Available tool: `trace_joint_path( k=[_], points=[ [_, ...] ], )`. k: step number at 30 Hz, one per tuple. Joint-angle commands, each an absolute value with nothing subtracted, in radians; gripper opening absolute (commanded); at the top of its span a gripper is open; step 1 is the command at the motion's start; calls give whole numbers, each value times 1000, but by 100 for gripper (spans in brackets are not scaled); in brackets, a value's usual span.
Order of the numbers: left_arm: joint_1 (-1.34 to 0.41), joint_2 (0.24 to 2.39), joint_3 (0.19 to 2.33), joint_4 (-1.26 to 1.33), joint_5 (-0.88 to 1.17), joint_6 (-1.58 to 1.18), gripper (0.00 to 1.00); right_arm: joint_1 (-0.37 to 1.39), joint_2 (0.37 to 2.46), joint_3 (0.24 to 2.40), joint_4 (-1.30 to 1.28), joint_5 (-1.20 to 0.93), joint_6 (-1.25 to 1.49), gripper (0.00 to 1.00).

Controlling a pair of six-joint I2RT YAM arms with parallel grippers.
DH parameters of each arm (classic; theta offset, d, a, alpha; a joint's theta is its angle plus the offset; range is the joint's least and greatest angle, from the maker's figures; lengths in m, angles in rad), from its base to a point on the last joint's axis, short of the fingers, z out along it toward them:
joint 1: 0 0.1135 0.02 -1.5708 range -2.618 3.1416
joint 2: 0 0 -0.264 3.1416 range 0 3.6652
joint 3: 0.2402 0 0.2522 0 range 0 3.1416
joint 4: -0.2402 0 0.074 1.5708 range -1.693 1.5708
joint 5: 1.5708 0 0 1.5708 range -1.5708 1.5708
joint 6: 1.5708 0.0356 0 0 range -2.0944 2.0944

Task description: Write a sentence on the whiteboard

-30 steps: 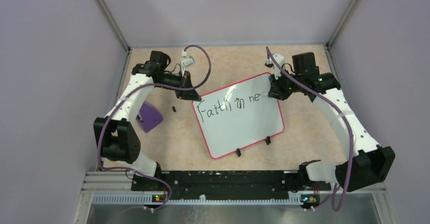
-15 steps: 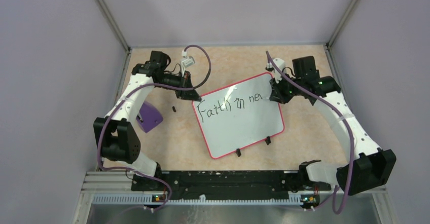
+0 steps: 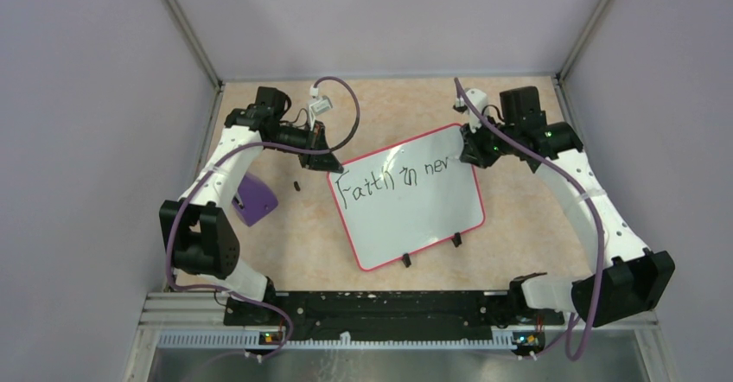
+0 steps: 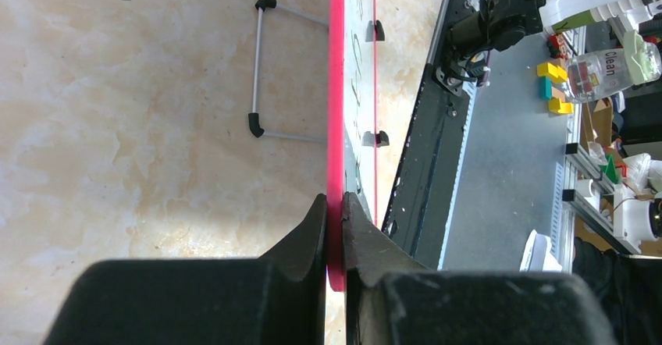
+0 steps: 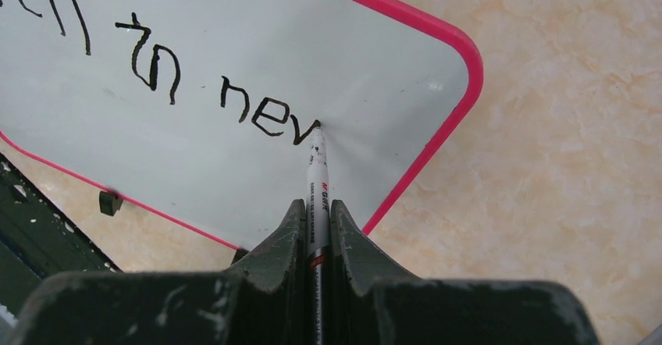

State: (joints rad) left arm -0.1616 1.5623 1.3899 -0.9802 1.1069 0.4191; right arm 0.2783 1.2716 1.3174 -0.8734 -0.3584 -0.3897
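The whiteboard (image 3: 415, 213), white with a red-pink rim, lies tilted on the table. The sentence (image 3: 393, 177) is one line of black lettering reading about "Faith in nev"; it also shows in the right wrist view (image 5: 156, 60). My left gripper (image 3: 333, 164) is shut on the whiteboard's far-left corner rim (image 4: 336, 165). My right gripper (image 3: 471, 153) is shut on a white marker (image 5: 318, 181), whose tip touches the board at the end of the last stroke, near the far-right corner.
A purple block (image 3: 253, 199) lies left of the board under the left arm. A small black piece (image 3: 297, 186) lies by the board's left edge. Two black feet (image 3: 430, 251) sit on the board's near edge. Grey walls enclose the table.
The right gripper has moved the marker right and back, adding a "v" stroke after "ne". The left gripper and the board have not moved.
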Motion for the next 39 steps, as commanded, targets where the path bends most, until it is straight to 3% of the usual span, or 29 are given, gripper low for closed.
trace_joint_path(
  k=[1, 16, 39],
  points=[
    [-173, 1571, 1370, -982, 1073, 457, 0, 271, 1274, 1347, -850, -336, -400, 0],
    [-174, 1577, 1356, -977, 1078, 463, 0, 268, 1221, 1240, -862, -314, -422, 0],
    [-173, 1571, 1352, -973, 1077, 459, 0, 257, 1271, 1414, -918, -371, -437, 0]
  ],
)
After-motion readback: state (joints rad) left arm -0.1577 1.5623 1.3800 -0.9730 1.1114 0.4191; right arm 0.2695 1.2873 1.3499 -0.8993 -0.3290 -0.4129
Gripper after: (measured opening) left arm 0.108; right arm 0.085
